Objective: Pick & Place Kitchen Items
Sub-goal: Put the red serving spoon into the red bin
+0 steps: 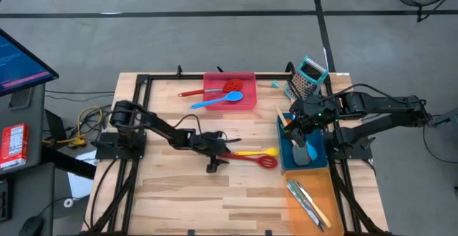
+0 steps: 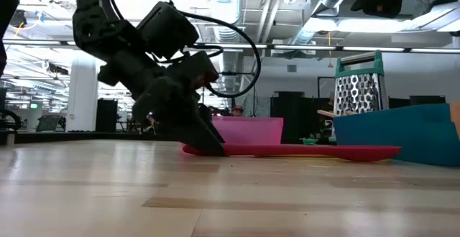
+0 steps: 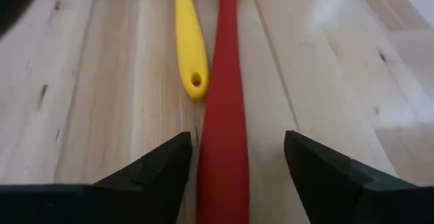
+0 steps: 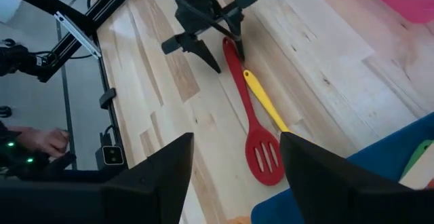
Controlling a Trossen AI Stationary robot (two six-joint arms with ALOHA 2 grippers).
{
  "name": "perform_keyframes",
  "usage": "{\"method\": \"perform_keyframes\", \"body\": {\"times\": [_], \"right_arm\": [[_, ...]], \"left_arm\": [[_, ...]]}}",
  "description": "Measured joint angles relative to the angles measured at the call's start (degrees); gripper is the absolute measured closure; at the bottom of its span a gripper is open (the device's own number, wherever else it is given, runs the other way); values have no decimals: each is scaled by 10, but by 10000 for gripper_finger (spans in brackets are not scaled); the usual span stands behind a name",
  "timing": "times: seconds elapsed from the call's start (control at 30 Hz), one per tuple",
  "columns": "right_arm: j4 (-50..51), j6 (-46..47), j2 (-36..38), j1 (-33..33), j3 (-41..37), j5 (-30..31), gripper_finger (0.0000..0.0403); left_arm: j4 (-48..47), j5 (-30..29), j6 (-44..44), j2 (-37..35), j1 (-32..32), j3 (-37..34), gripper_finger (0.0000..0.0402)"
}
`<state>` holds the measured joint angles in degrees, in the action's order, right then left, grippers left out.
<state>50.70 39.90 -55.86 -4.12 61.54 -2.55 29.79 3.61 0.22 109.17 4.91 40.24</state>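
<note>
A red slotted spoon (image 1: 252, 159) lies flat on the wooden table, its head toward the right. A yellow utensil (image 1: 259, 151) lies close beside it. My left gripper (image 3: 237, 146) is low over the table, slanting down and open. Its two fingers stand on either side of the red handle's free end (image 3: 224, 149), with a gap on both sides. The yellow handle's holed end (image 3: 195, 81) lies just ahead of one finger. My right gripper (image 4: 237, 149) hangs open above the blue tray (image 1: 288, 157) with nothing between its fingers.
A red tray (image 1: 247, 79) at the back holds a blue spoon (image 1: 217, 101) and a red utensil. The blue tray holds several utensils. An orange tray (image 1: 322, 186) at the front right holds silver cutlery (image 1: 306, 202). A box grater (image 1: 306, 77) stands at the back right.
</note>
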Motion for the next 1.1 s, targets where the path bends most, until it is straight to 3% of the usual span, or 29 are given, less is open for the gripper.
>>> {"method": "perform_keyframes", "body": {"times": [0.2, 0.43, 0.6, 0.77, 1.1], "right_arm": [[0, 0, 0, 0, 0, 0, 191], [-1, 0, 0, 0, 0, 0, 199], [-2, 0, 0, 0, 0, 20, 204], [-5, 0, 0, 0, 0, 26, 209], [-17, 4, 0, 0, 0, 26, 211]], "left_arm": [[36, -39, -35, 45, 2, 2, 192], [54, -97, -37, 61, 18, 0, 283], [61, -103, -35, 60, 24, -6, 324], [41, -86, -52, 35, 33, -8, 335], [-90, -77, -61, -96, 38, -15, 334]]}}
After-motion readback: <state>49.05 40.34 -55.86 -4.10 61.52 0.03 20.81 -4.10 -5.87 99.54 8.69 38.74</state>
